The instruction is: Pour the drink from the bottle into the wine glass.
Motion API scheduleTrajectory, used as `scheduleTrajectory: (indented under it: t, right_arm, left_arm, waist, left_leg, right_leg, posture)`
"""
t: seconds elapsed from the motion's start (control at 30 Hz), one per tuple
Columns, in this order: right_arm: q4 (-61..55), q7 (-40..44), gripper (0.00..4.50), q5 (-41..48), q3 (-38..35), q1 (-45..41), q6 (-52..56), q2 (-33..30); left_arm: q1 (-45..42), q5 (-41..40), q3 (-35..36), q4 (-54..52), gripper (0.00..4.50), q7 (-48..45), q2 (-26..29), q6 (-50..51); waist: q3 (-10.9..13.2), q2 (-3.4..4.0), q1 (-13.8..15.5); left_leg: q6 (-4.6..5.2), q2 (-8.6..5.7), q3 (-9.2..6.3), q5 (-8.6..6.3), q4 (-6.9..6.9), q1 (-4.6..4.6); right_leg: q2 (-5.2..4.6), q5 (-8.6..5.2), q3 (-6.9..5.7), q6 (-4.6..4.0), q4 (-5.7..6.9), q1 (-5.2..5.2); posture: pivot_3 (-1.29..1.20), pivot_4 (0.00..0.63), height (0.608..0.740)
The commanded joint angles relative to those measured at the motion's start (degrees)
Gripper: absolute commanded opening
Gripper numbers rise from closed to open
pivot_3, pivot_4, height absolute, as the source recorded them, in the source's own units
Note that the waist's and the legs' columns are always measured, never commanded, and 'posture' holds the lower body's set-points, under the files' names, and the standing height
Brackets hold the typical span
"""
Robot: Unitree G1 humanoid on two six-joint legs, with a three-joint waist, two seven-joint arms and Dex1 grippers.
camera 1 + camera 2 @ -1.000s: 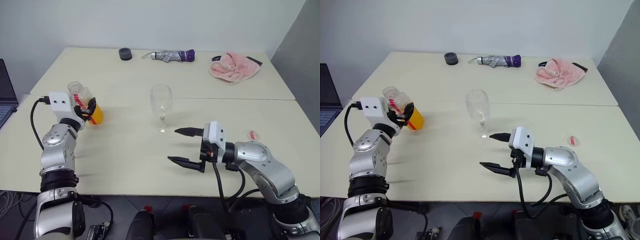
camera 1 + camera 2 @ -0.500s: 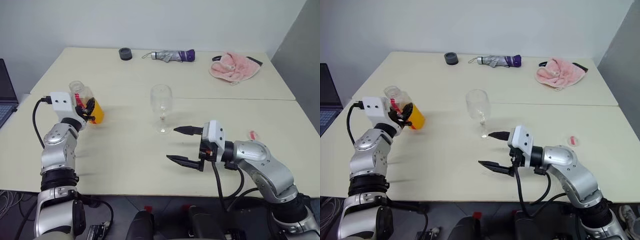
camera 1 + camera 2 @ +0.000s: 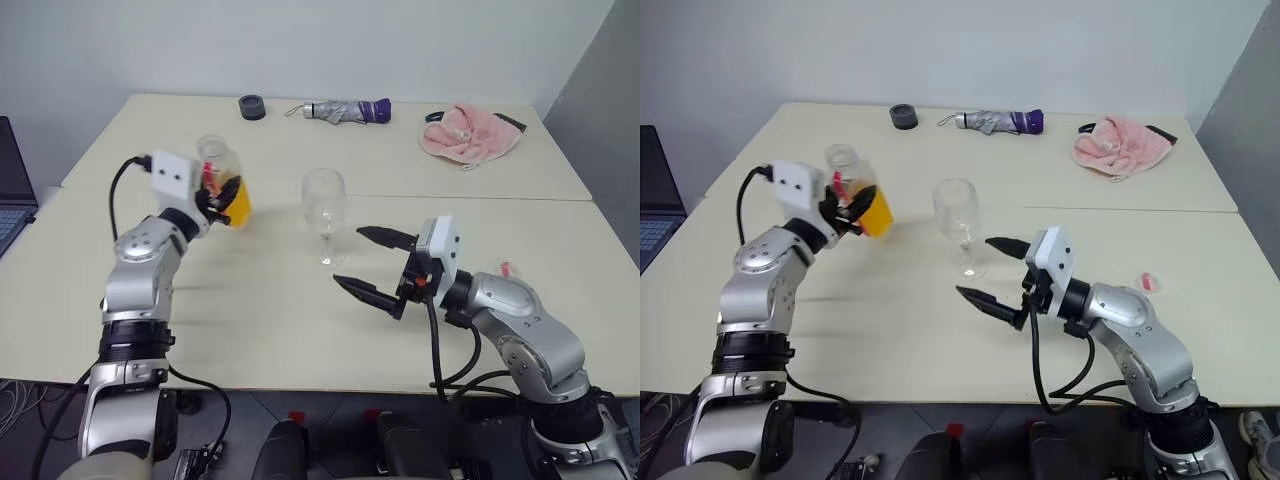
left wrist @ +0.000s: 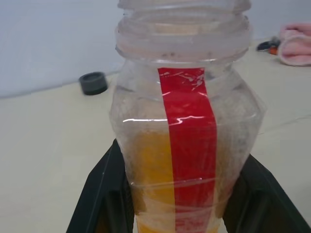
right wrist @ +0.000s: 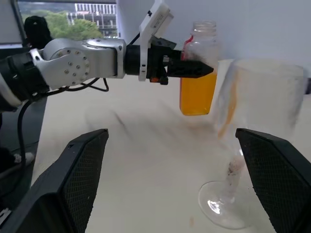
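Observation:
The bottle (image 3: pixel 222 183) is clear with a red stripe and has no cap on its open neck. The orange drink (image 3: pixel 236 203) fills its lower half. My left gripper (image 3: pixel 218 199) is shut on the bottle's body and holds it upright above the table, left of the wine glass (image 3: pixel 323 203). In the left wrist view the bottle (image 4: pixel 187 141) stands between the black fingers (image 4: pixel 99 194). The glass stands on the table. My right gripper (image 3: pixel 347 255) is open, with nothing in it, just right of the glass's foot. The right wrist view shows the glass (image 5: pixel 255 107) and the bottle (image 5: pixel 198 77).
At the far edge lie a folded grey-and-purple umbrella (image 3: pixel 345 110), a dark round object (image 3: pixel 251 106) and a pink towel (image 3: pixel 468 132). A small pink-and-white cap (image 3: pixel 506 268) lies near my right arm. A laptop (image 3: pixel 12 190) sits off the left edge. A seam (image 3: pixel 480 197) crosses the tabletop.
My left gripper has tightened on the bottle, lifted it off the table and carried it right, toward the glass. The right gripper has risen a little and turned towards the glass, still open.

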Motion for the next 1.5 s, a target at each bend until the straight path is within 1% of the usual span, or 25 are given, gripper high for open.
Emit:
scheduleTrajectory:
  t: [0.03,0.1,0.27,0.33,0.43,0.57,0.87,1.03,1.27,1.33,1.5]
  right_arm:
    - [-2.32,-2.65,4.50,0.35,-1.62,-1.50,0.66,0.38]
    - [-2.02,-4.55,4.50,-0.59,-1.57,-2.03,0.64,0.96]
    - [-1.66,-8.98,4.50,-2.69,-1.06,-3.23,0.78,2.57]
    - [-2.00,-10.19,4.50,-3.18,-1.07,-3.61,0.85,3.15]
    - [-2.47,-11.51,4.50,-4.24,-0.67,-4.21,0.90,3.36]
    - [-2.71,-12.26,4.50,-4.47,-0.53,-4.66,1.22,3.58]
    - [-2.85,-10.55,4.50,-3.34,-1.46,-4.33,1.71,2.75]
    - [-3.29,-7.32,4.50,-1.79,-2.81,-2.03,0.96,0.07]
    - [-5.85,-3.73,4.50,1.37,-5.76,2.06,-0.56,-2.97]
    - [-6.37,-3.41,4.50,1.94,-6.32,2.79,-0.53,-3.40]
    - [-7.65,-3.97,4.50,4.54,-10.58,4.51,0.52,-5.13]
  left_arm:
    - [-4.80,3.29,-3.49,-1.64,1.79,-3.06,0.65,-5.05]
    - [-7.05,5.10,-5.82,0.06,1.79,-4.99,0.69,-7.67]
    - [-12.57,8.62,-8.90,6.29,1.78,-8.62,1.07,-15.02]
    - [-14.52,9.73,-9.36,9.10,1.78,-9.43,1.28,-18.08]
    - [-17.45,12.76,-10.33,13.64,1.78,-10.30,2.68,-25.79]
    - [-19.60,14.69,-10.55,17.46,1.78,-10.55,3.83,-31.45]
    - [-21.46,20.32,-12.67,22.03,1.78,-10.40,6.36,-43.86]
    - [-22.82,23.62,-13.94,24.78,1.78,-8.88,7.13,-49.35]
    - [-24.67,27.40,-14.95,27.95,1.78,-6.56,7.97,-54.66]
    - [-25.17,28.11,-15.19,28.83,1.78,-6.01,8.17,-55.75]
    - [-26.96,31.05,-16.45,31.51,1.78,-4.40,8.87,-58.94]
  waist:
    - [0.00,0.00,-0.01]
    - [0.00,0.00,-0.01]
    - [0.00,0.00,-0.10]
    - [0.00,0.01,-0.12]
    - [0.00,0.01,-0.11]
    - [0.00,0.01,-0.08]
    - [0.01,0.01,-0.08]
    - [0.01,0.01,-0.06]
    - [0.01,0.01,-0.05]
    - [0.01,0.01,-0.07]
    - [0.01,0.00,-0.09]
  left_leg:
    - [0.00,-0.01,0.01,0.00,0.00,0.00]
    - [0.00,-0.02,0.01,0.00,-0.01,-0.01]
    - [0.00,-0.06,0.06,0.00,-0.02,0.00]
    - [0.01,-0.06,0.07,0.00,-0.02,-0.01]
    - [0.01,-0.07,0.08,0.00,-0.03,-0.04]
    - [0.01,-0.07,0.08,0.00,-0.03,-0.07]
    - [0.02,-0.08,0.08,-0.01,-0.04,-0.08]
    - [0.02,-0.09,0.07,-0.01,-0.03,-0.10]
    - [0.03,-0.10,0.07,-0.01,-0.03,-0.10]
    - [0.03,-0.09,0.06,-0.01,-0.03,-0.10]
    - [0.03,-0.10,0.09,-0.01,-0.03,-0.09]
  right_leg:
    - [0.01,0.00,0.00,0.00,-0.01,-0.01]
    - [0.03,0.00,0.00,0.00,-0.01,-0.02]
    - [0.06,0.00,0.04,0.00,0.00,-0.04]
    - [0.07,0.00,0.04,0.00,0.00,-0.05]
    - [0.07,0.00,0.05,0.00,-0.02,-0.08]
    - [0.07,0.00,0.05,0.00,-0.02,-0.10]
    - [0.06,0.00,0.05,0.00,-0.03,-0.11]
    - [0.06,0.00,0.03,0.00,-0.03,-0.11]
    - [0.06,0.00,0.03,0.00,-0.03,-0.11]
    - [0.06,0.00,0.02,0.00,-0.03,-0.11]
    - [0.06,0.00,0.03,0.00,-0.02,-0.11]
  posture:
    - [0.00,0.150,0.740]
    - [0.00,0.150,0.740]
    - [0.00,0.150,0.740]
    - [0.00,0.150,0.740]
    - [0.00,0.150,0.740]
    - [0.00,0.150,0.740]
    - [0.00,0.150,0.740]
    - [0.00,0.150,0.740]
    - [0.00,0.150,0.740]
    - [0.00,0.150,0.740]
    - [0.00,0.150,0.740]
